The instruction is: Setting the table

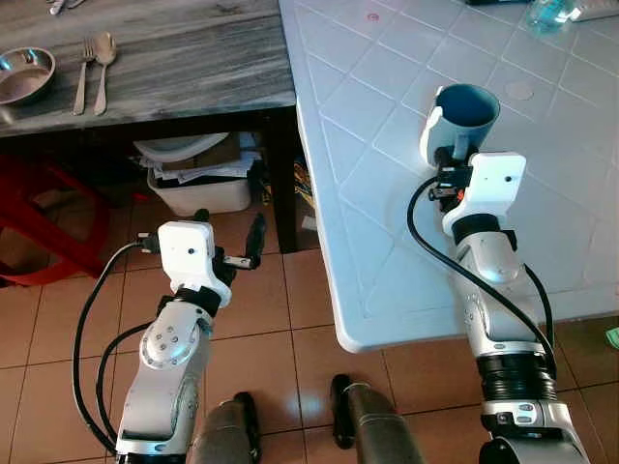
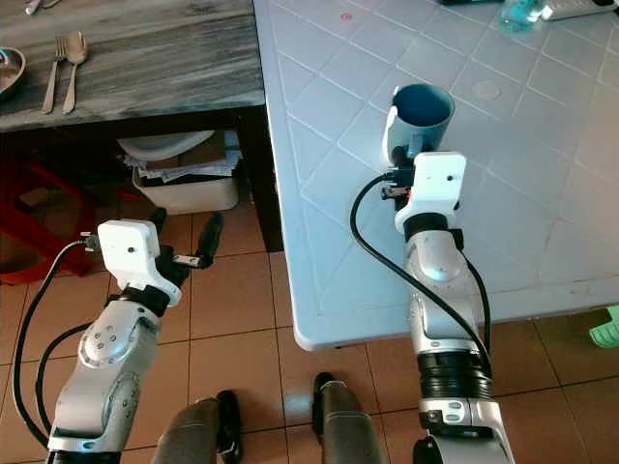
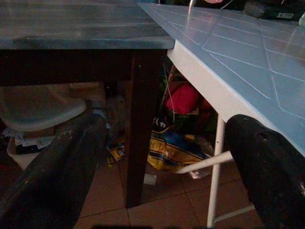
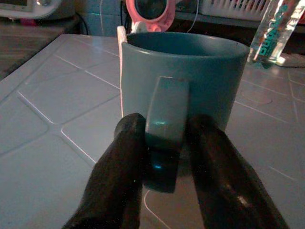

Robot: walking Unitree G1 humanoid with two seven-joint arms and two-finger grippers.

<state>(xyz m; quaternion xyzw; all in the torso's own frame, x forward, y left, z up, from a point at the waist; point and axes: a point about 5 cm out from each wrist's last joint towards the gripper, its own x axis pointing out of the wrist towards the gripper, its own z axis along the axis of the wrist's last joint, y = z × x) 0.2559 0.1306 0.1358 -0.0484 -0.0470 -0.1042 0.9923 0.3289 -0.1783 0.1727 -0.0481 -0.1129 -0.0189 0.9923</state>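
Note:
A blue mug (image 1: 469, 108) is upright at the near part of the white plastic table (image 1: 377, 203). My right gripper (image 4: 164, 131) is shut on the mug's handle (image 4: 166, 109), one black finger on each side. I cannot tell whether the mug rests on the table or hangs just above it. On the dark wooden table (image 1: 184, 53) at the left lie a fork (image 1: 84, 60) and a spoon (image 1: 103, 58) beside a metal bowl (image 1: 23, 73). My left gripper (image 1: 230, 229) is open and holds nothing, at about table height by that table's leg (image 3: 143, 119).
A white bin of papers (image 1: 198, 182) and a red stool (image 1: 44, 227) stand under the wooden table. Bags (image 3: 176, 143) lie under the white table by its thin metal leg (image 3: 217, 167). A clear bottle (image 4: 279, 28) stands at the far side.

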